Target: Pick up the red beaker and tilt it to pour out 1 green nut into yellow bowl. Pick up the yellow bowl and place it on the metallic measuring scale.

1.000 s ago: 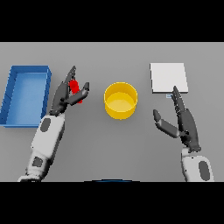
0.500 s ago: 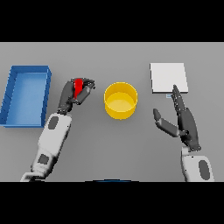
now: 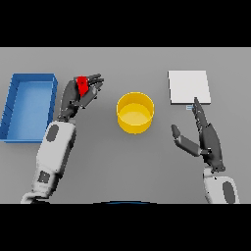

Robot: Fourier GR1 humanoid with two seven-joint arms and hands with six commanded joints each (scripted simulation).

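A small red beaker (image 3: 83, 85) sits in my left hand (image 3: 78, 95), whose fingers and thumb curl around it, to the left of the yellow bowl (image 3: 135, 112). The beaker is about upright, and most of it is hidden by the fingers. The yellow bowl stands upright at the table's middle, and I cannot make out any nut inside it. The metallic measuring scale (image 3: 189, 87) is a pale square plate at the far right. My right hand (image 3: 206, 137) hovers open just below the scale, fingers straight and thumb spread.
A blue rectangular tray (image 3: 14, 105) lies at the left edge, beside my left forearm. The grey table (image 3: 127, 166) stretches between the two arms.
My left hand has carried the red beaker farther up the table and slightly left, a little farther from the bowl. The right hand has stayed put.
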